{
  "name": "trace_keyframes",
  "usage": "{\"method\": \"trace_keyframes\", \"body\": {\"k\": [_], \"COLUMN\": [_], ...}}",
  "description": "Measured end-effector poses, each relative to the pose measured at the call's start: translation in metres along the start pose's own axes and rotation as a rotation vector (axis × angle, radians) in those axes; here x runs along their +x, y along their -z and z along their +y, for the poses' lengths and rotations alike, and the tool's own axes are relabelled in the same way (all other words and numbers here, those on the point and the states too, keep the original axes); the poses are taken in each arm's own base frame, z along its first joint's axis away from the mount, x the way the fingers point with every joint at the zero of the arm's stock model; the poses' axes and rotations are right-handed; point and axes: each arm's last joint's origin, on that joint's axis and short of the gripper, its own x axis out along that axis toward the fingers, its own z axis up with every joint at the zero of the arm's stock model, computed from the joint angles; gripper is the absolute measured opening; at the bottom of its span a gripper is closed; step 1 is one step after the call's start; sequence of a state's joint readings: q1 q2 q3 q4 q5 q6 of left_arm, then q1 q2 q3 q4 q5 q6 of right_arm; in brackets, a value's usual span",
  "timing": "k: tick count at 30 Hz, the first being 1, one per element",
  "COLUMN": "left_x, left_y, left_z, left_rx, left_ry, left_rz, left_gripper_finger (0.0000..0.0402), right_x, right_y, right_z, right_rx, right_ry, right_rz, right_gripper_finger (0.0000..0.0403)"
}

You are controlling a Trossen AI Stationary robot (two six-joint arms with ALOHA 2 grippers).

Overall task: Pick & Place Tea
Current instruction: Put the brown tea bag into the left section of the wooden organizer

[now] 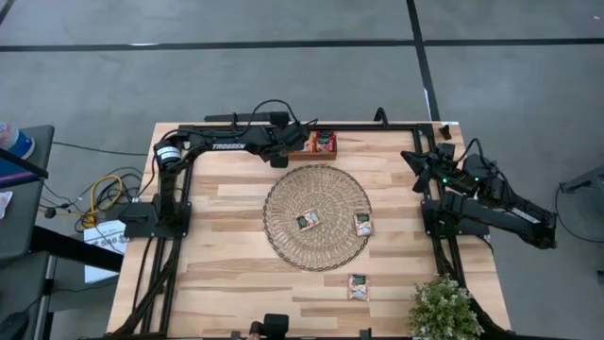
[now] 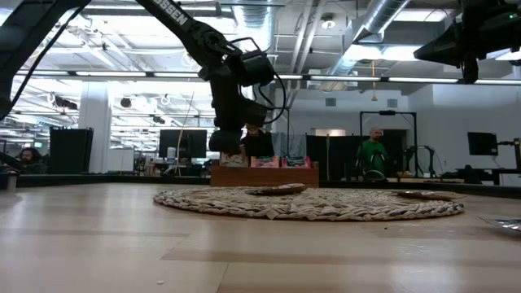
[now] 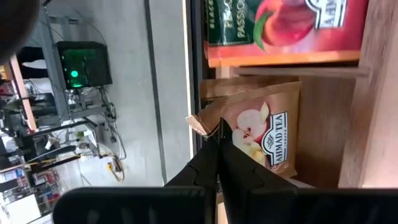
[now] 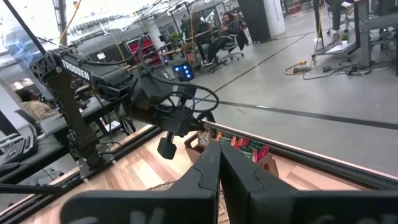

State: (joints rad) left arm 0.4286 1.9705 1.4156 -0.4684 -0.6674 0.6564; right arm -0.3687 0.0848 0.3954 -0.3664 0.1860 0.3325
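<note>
Left gripper (image 3: pixel 217 140) pinching pale tea sachet (image 3: pixel 264 137) over wooden tray (image 1: pixel 312 151); right gripper (image 4: pixel 219 155) pressed together, idle.

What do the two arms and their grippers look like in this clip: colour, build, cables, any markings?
Both arms are matte black, jointed tubes on black frames. The left arm bears white TROSSEN lettering and looped black cables near its wrist. The right arm shows small green lights. The left gripper and right gripper have dark, tapered wedge fingers.

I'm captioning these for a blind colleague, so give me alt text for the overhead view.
On a wooden table, a round woven mat holds one tea sachet, a second lies at its right edge and a third nearer the front. The left gripper reaches beside a wooden tray of sachets at the back; the right gripper waits at the right edge.
</note>
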Motion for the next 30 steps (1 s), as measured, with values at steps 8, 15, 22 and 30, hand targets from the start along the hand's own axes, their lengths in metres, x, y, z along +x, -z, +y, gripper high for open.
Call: {"method": "trace_keyframes", "body": {"k": [8,15,22,30], "left_x": [0.0019,0.0043,0.0083,0.0087], "left_y": [0.0003,0.0024,0.0060,0.0064], "left_z": [0.0015,0.0039,0.0080,0.0084], "left_rx": [-0.035,-0.040,-0.049,-0.047], "left_ry": [0.031,0.031,0.029,0.029], "left_rz": [-0.026,-0.020,-0.008,-0.007], "left_gripper_finger": [0.0000,0.0000,0.0000,0.0000], "right_x": [0.0000,0.0000,0.0000,0.0000], "right_y": [0.0000,0.0000,-0.0001,-0.0004], "right_z": [0.0000,0.0000,0.0000,0.0002], "right_rx": [0.000,0.000,0.001,0.002], "right_ry": [0.000,-0.001,-0.001,-0.003], "right_rz": [0.000,0.000,-0.001,-0.004], "right_gripper_finger": [0.0000,0.0000,0.0000,0.0000]}}
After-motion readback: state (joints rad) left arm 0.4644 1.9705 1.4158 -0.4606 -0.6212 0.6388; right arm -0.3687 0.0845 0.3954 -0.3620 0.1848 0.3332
